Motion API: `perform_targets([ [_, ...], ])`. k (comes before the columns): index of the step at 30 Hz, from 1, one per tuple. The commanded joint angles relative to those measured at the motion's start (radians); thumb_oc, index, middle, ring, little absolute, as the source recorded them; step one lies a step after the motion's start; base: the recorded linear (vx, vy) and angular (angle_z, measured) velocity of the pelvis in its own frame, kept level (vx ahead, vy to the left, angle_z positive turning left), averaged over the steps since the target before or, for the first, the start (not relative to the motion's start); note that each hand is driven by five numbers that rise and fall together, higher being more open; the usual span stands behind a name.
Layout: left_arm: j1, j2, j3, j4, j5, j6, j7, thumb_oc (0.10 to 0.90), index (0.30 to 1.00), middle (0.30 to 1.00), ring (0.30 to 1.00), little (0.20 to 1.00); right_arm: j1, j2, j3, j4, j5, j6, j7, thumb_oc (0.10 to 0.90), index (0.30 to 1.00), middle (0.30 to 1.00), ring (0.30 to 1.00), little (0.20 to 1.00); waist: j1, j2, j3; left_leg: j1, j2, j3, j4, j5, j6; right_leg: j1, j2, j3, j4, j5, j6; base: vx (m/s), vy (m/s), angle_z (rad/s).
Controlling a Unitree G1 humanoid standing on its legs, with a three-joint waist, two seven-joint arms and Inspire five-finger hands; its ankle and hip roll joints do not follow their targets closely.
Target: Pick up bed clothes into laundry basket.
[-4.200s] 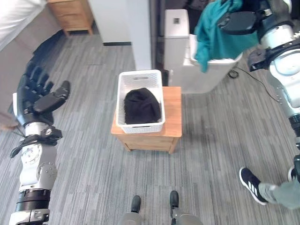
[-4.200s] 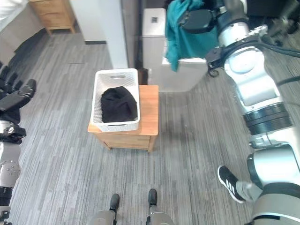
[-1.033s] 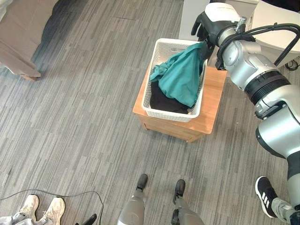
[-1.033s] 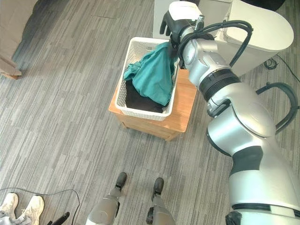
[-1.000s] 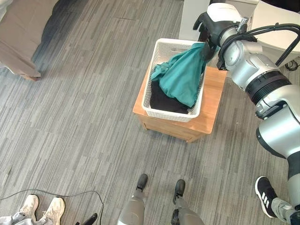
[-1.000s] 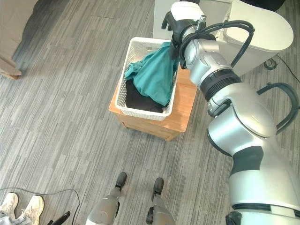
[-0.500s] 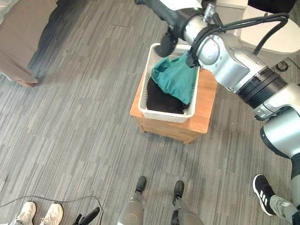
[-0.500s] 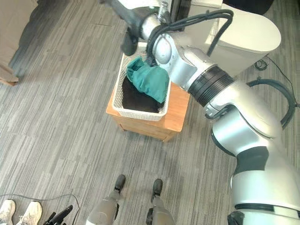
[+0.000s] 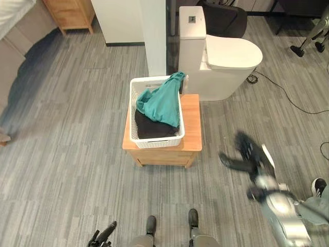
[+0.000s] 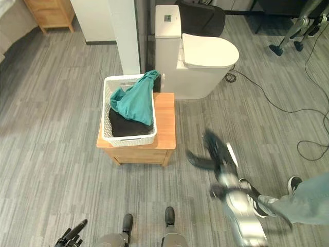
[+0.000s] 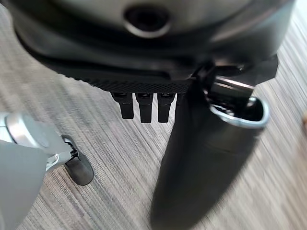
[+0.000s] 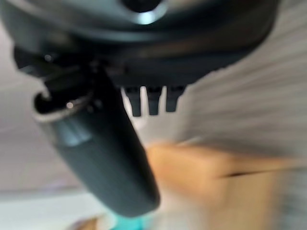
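Grey plank floor, white toilet (image 9: pixel 216 56) behind. Teal garment (image 9: pixel 162 105) now draped in the laundry basket (image 9: pixel 134 121) on the wooden surface (image 9: pixel 191 128) — right hand (image 9: pixel 245 157) has let go, fingers spread, pulled clear. Drop done.

No legible text, labels, numbers or signs on anything in view.

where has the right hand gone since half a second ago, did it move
Yes. The right hand left the basket and now hangs low over the floor, right of the stool.
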Motion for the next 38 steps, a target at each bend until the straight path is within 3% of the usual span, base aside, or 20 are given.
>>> perform_targets([
  [1, -0.009, 0.136, -0.061, -0.123, 0.118, -0.098, -0.024, 0.8, 0.9, 0.9, 0.9, 0.9, -0.204, 0.032, 0.015, -0.099, -0.002, -0.164, 0.048, 0.8, 0.9, 0.9, 0.9, 0.9, 0.068, -0.033, -0.093, -0.093, -0.078, -0.134, 0.003, 0.054, -0.002, 0.05, 0.12, 0.228, 0.138, -0.231, -0.029, -0.2, -0.104, 1.87],
  [4, 0.042, 0.108, -0.083, -0.353, 0.055, -0.125, -0.027, 0.8, 0.9, 0.9, 0.9, 0.9, -0.199, 0.085, 0.005, -0.041, 0.083, -0.188, 0.019, 0.8, 0.9, 0.9, 0.9, 0.9, 0.113, -0.016, -0.089, -0.163, -0.112, -0.223, -0.023, 0.147, -0.026, 0.067, 0.112, 0.155, 0.065, -0.214, -0.061, -0.33, -0.171, 2.11],
  [5, 0.066, 0.087, -0.085, -0.424, 0.033, -0.121, -0.032, 0.8, 0.9, 0.9, 0.9, 0.9, -0.186, 0.099, -0.011, -0.021, 0.087, -0.189, 0.006, 0.8, 0.9, 0.9, 0.9, 0.9, 0.125, -0.014, -0.071, -0.195, -0.126, -0.218, -0.022, 0.151, -0.043, 0.061, 0.114, 0.105, 0.064, -0.211, -0.07, -0.33, -0.135, 1.82],
  [6, 0.066, 0.086, -0.085, -0.425, 0.033, -0.121, -0.032, 0.8, 0.9, 0.9, 0.9, 0.9, -0.187, 0.098, -0.011, -0.021, 0.087, -0.189, 0.006, 0.8, 0.9, 0.9, 0.9, 0.9, 0.125, -0.011, -0.072, -0.198, -0.123, -0.22, -0.024, 0.154, -0.045, 0.058, 0.117, 0.105, 0.062, -0.206, -0.069, -0.5, 0.01, 2.0],
  [7, 0.104, 0.08, -0.087, -0.49, 0.059, -0.106, -0.053, 0.8, 0.9, 0.9, 0.9, 0.9, -0.177, 0.093, -0.027, 0.002, 0.076, -0.175, 0.012, 0.8, 0.9, 0.9, 0.9, 0.9, 0.126, -0.031, -0.054, -0.183, -0.113, -0.127, 0.073, 0.071, -0.021, 0.036, 0.087, 0.049, 0.072, -0.191, -0.055, -0.32, 0.06, 1.57],
  [8, 0.105, 0.08, -0.086, -0.491, 0.059, -0.105, -0.053, 0.8, 0.9, 0.9, 0.9, 0.9, -0.177, 0.093, -0.027, 0.002, 0.076, -0.175, 0.012, 0.8, 0.9, 0.9, 0.9, 0.9, 0.126, -0.03, -0.055, -0.187, -0.113, -0.127, 0.077, 0.071, -0.021, 0.034, 0.088, 0.049, 0.07, -0.188, -0.055, -0.45, 0.08, 1.44],
  [9, 0.119, 0.079, -0.074, -0.508, 0.083, -0.108, -0.055, 0.8, 0.9, 0.9, 0.9, 0.9, -0.165, 0.095, -0.039, -0.001, 0.063, -0.171, 0.007, 0.8, 0.9, 0.9, 0.9, 0.9, 0.12, -0.044, -0.052, -0.174, -0.091, -0.059, 0.124, 0.031, -0.012, 0.026, 0.061, 0.007, 0.061, -0.174, -0.047, -0.28, 0.022, 1.06],
  [10, 0.135, 0.08, -0.067, -0.535, 0.113, -0.108, -0.054, 0.8, 0.9, 0.9, 0.9, 0.9, -0.145, 0.101, -0.051, -0.002, 0.05, -0.168, 0.004, 0.8, 0.9, 0.9, 0.9, 0.9, 0.112, -0.059, -0.052, -0.155, -0.066, 0.012, 0.164, -0.016, -0.005, 0.02, 0.03, -0.049, 0.047, -0.159, -0.038, -0.49, 0.074, 1.3],
  [11, 0.151, 0.087, -0.052, -0.56, 0.155, -0.104, -0.048, 0.8, 0.9, 0.9, 0.9, 0.9, -0.121, 0.115, -0.066, 0.015, 0.035, -0.161, -0.009, 0.8, 0.9, 0.9, 0.9, 0.9, 0.094, -0.072, -0.06, -0.1, 0.003, 0.129, 0.204, -0.07, -0.012, 0.016, -0.014, -0.146, 0.029, -0.143, -0.026, -0.36, 0.051, 1.34],
  [12, 0.151, 0.087, -0.051, -0.561, 0.155, -0.104, -0.047, 0.8, 0.9, 0.9, 0.9, 0.9, -0.122, 0.115, -0.065, 0.015, 0.035, -0.162, -0.009, 0.8, 0.9, 0.9, 0.9, 0.9, 0.092, -0.072, -0.061, -0.103, 0.003, 0.127, 0.204, -0.067, -0.012, 0.014, -0.014, -0.148, 0.027, -0.14, -0.026, -0.34, 0.11, 1.89],
  [14, 0.167, 0.09, -0.043, -0.598, 0.176, -0.091, -0.052, 0.8, 0.9, 0.9, 0.9, 0.9, -0.055, 0.146, -0.103, 0.029, 0.039, -0.155, -0.023, 0.8, 0.9, 0.9, 0.9, 0.9, 0.044, -0.062, -0.083, 0.012, 0.143, 0.298, 0.156, -0.084, -0.048, 0.019, -0.065, -0.305, 0.032, -0.141, -0.017, -0.28, 0.212, 2.11],
  [17, 0.172, 0.095, -0.048, -0.625, 0.202, -0.086, -0.051, 0.8, 0.9, 0.9, 0.9, 0.9, -0.03, 0.16, -0.133, 0.036, 0.043, -0.154, -0.031, 0.8, 0.9, 0.9, 0.9, 0.9, 0.021, -0.047, -0.091, 0.031, 0.174, 0.344, 0.129, -0.081, -0.071, 0.023, -0.099, -0.391, 0.04, -0.133, -0.012, -0.16, 0.173, 2.06],
  [18, 0.174, 0.092, -0.062, -0.659, 0.209, -0.08, -0.057, 0.8, 0.9, 0.9, 0.9, 0.9, -0.03, 0.178, -0.147, 0.052, 0.066, -0.155, -0.044, 0.8, 0.9, 0.9, 0.9, 0.9, 0.018, -0.025, -0.095, 0.028, 0.156, 0.323, 0.084, -0.056, -0.075, 0.03, -0.111, -0.433, 0.032, -0.109, 0.0, -0.14, 0.216, 1.67],
  [21, 0.19, 0.082, -0.071, -0.697, 0.22, -0.074, -0.066, 0.8, 0.9, 0.9, 0.9, 0.9, -0.044, 0.19, -0.131, 0.074, 0.065, -0.146, -0.04, 0.8, 0.9, 0.9, 0.9, 0.9, 0.023, -0.011, -0.093, 0.023, 0.109, 0.293, 0.036, -0.061, -0.056, 0.019, -0.133, -0.431, 0.043, -0.092, 0.014, -0.09, 0.279, 1.09],
  [24, 0.179, 0.112, -0.087, -0.728, 0.264, -0.076, -0.049, 0.8, 0.9, 0.9, 0.9, 0.9, -0.069, 0.205, -0.115, 0.097, 0.068, -0.147, -0.044, 0.8, 0.9, 0.9, 0.9, 0.9, 0.031, -0.006, -0.067, 0.007, 0.064, 0.267, 0.037, -0.066, -0.015, -0.023, -0.175, -0.399, 0.177, -0.106, 0.025, -0.09, 0.271, 0.25],
  [26, 0.16, 0.149, -0.109, -0.701, 0.306, -0.081, -0.053, 0.8, 0.9, 0.9, 0.9, 0.9, -0.08, 0.21, -0.097, 0.135, 0.066, -0.148, -0.045, 0.8, 0.9, 0.9, 0.9, 0.9, -0.011, -0.009, -0.052, 0.01, 0.034, 0.208, 0.026, -0.065, 0.003, -0.066, -0.087, -0.185, 0.207, -0.129, 0.04, -0.07, 0.21, 0.8],
  [27, 0.164, 0.152, -0.104, -0.705, 0.311, -0.084, -0.054, 0.8, 0.9, 0.9, 0.9, 0.9, -0.079, 0.207, -0.088, 0.139, 0.058, -0.141, -0.041, 0.8, 0.9, 0.9, 0.9, 0.9, -0.011, -0.011, -0.054, 0.009, 0.025, 0.202, 0.024, -0.063, 0.009, -0.075, -0.061, -0.117, 0.196, -0.124, 0.04, 0.0, 0.199, 1.17],
  [32, 0.175, 0.129, -0.083, -0.705, 0.31, -0.092, -0.031, 0.8, 0.9, 0.9, 0.9, 0.9, -0.082, 0.208, -0.063, 0.178, 0.05, -0.131, -0.039, 0.8, 0.9, 0.9, 0.9, 0.9, 0.026, -0.031, -0.066, 0.013, -0.005, 0.198, 0.012, -0.06, 0.03, -0.057, -0.066, -0.152, 0.13, -0.103, 0.03, -0.01, 0.05, 0.13],
  [35, 0.176, 0.07, -0.091, -0.687, 0.269, -0.093, 0.014, 0.8, 0.9, 0.9, 0.9, 0.9, -0.091, 0.216, -0.048, 0.207, 0.077, -0.132, -0.055, 0.8, 0.9, 0.9, 0.9, 0.9, 0.034, -0.044, -0.089, 0.02, -0.017, 0.193, -0.026, -0.039, 0.03, -0.032, -0.046, -0.109, 0.069, -0.093, 0.024, 0.03, -0.013, -0.01],
  [38, 0.191, 0.049, -0.12, -0.673, 0.276, -0.075, 0.03, 0.8, 0.9, 0.9, 0.9, 0.9, -0.078, 0.226, -0.036, 0.218, 0.098, -0.13, -0.071, 0.8, 0.9, 0.9, 0.9, 0.9, 0.032, -0.051, -0.102, 0.035, -0.016, 0.194, -0.039, -0.043, 0.032, -0.017, -0.048, -0.114, 0.05, -0.089, 0.022, 0.06, -0.027, -0.11],
])
